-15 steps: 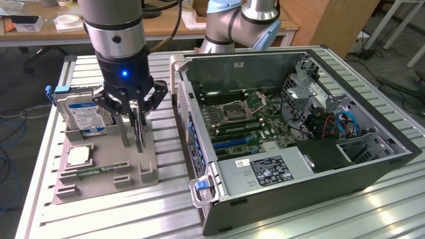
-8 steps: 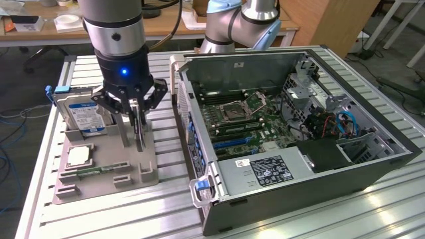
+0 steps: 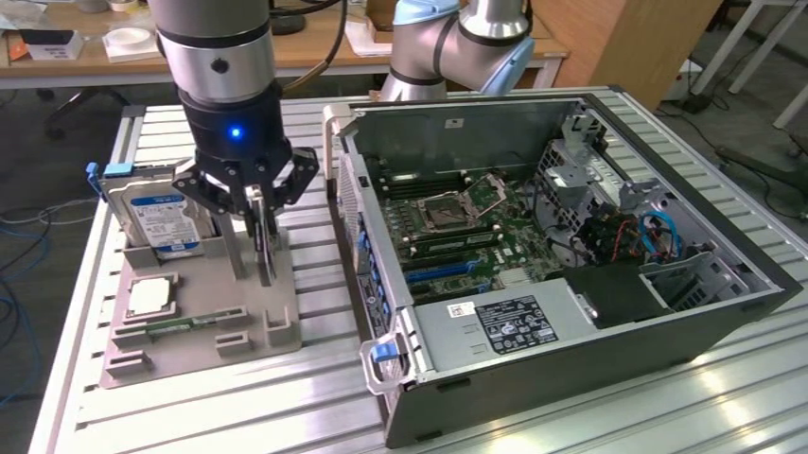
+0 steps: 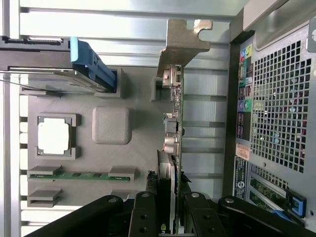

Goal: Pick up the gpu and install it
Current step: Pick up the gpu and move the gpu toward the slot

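Observation:
The gpu [image 3: 265,244] is held edge-on above the grey holder tray [image 3: 272,317], a thin dark card hanging straight below my gripper [image 3: 259,210]. In the wrist view the gpu [image 4: 176,113] runs away from the fingers, green edge and connectors showing, and ends in its silver bracket [image 4: 183,37]. My gripper [image 4: 170,217] has a black finger pressed against each side of the card. The open computer case [image 3: 688,312] lies to the exterior view's right of the tray, its motherboard [image 3: 467,227] exposed.
On the tray a silver hard drive [image 3: 158,218] with a blue-white label stands upright beside the gripper, a processor chip [image 3: 151,295] lies flat, and a green memory stick [image 3: 177,326] sits near the front. A second robot arm [image 3: 455,47] stands behind the case.

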Motion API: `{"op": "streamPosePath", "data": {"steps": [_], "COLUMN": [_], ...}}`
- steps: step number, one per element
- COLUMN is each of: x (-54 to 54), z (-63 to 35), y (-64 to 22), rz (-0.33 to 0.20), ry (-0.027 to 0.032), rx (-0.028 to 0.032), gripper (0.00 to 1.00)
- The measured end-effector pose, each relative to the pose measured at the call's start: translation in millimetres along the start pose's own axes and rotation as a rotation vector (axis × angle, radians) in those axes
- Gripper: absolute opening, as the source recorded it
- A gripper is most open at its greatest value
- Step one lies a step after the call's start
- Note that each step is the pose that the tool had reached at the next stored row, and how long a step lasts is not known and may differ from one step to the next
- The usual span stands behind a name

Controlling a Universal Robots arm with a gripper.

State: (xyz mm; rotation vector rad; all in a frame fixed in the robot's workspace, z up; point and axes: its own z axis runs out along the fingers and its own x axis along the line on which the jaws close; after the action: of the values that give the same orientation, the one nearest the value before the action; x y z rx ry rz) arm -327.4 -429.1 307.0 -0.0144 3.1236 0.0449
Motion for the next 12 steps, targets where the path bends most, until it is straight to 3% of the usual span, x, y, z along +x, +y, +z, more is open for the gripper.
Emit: {"op": "streamPosePath", "data": {"steps": [12], "x": [-0.1], "z": [-4.5], "y": [0.1], "rz": [0.000], "ry": [0.0000], "rx": [0.0000], "gripper": [0.27]}}
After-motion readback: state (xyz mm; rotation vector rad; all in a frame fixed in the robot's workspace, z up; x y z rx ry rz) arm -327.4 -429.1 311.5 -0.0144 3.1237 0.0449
